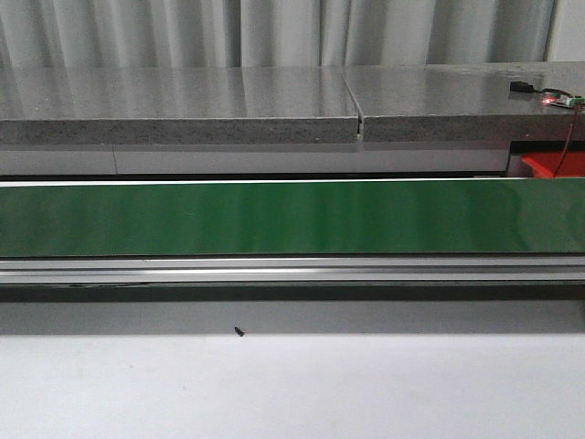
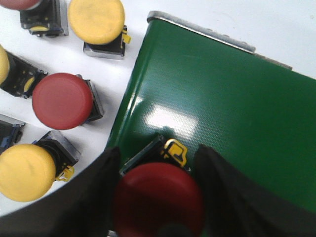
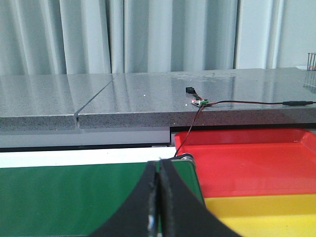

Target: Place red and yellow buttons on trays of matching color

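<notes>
In the left wrist view my left gripper [image 2: 159, 149] is opening around a red button [image 2: 158, 197], its dark fingers on both sides of the cap. The button's black base with a yellow clip rests at the end of the green belt [image 2: 222, 108]. Beside the belt, on the white table, lie another red button [image 2: 61, 101] and two yellow buttons [image 2: 96, 19] [image 2: 25, 172]. My right gripper [image 3: 158, 165] is shut with nothing in it, above the belt's other end [image 3: 74, 197]. Next to it sit the red tray [image 3: 247, 158] and the yellow tray [image 3: 266, 212]. Neither gripper shows in the front view.
The green belt [image 1: 274, 218] runs across the front view, with a grey stone counter [image 1: 228, 110] behind it. A small circuit board with wires [image 3: 200, 102] lies on the counter, one wire hanging toward the red tray [image 1: 548, 166]. More buttons are cut off at the left wrist view's edge.
</notes>
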Robot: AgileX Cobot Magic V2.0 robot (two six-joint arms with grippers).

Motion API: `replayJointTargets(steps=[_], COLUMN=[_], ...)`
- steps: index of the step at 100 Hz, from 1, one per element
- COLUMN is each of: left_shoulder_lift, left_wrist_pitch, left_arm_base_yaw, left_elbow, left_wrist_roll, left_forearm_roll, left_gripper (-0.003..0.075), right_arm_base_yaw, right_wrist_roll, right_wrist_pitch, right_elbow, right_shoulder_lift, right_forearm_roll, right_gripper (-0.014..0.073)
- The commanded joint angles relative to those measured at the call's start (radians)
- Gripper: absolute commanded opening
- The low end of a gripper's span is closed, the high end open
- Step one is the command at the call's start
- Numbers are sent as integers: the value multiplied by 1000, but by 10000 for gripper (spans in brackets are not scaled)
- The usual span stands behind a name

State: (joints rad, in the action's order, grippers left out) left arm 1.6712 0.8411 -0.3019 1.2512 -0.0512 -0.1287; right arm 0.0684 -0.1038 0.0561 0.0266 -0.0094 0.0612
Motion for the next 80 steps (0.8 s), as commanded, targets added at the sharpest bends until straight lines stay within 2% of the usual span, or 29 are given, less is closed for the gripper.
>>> replayJointTargets(steps=[1, 9, 16, 45, 60, 80], left_shoulder_lift=[-38, -42, -55, -218, -268, -277], left_wrist_pitch=[-24, -20, -22, -37, 9, 79], left_arm_base_yaw=[6, 6, 6, 2, -76, -217], left_elbow=[32, 34, 34, 34, 34, 31], left_wrist_roll=[-10, -10, -16, -42, -53, -154], left_forearm_roll=[-31, -35, -38, -77, -75, -84], left_gripper=[463, 577, 622, 621, 621, 621], right_arm_base_yaw=[3, 3, 3, 3, 3, 3], right_wrist_roll=[6, 6, 6, 6, 6, 6], right_wrist_pitch=[84, 84, 84, 84, 84, 84], right_elbow=[-13, -13, -13, -13, -13, -13], right_shoulder_lift=[-22, -22, -22, -22, -22, -22], right_forearm_roll=[6, 6, 6, 6, 6, 6], right_gripper=[-62, -62, -62, -62, -62, -62])
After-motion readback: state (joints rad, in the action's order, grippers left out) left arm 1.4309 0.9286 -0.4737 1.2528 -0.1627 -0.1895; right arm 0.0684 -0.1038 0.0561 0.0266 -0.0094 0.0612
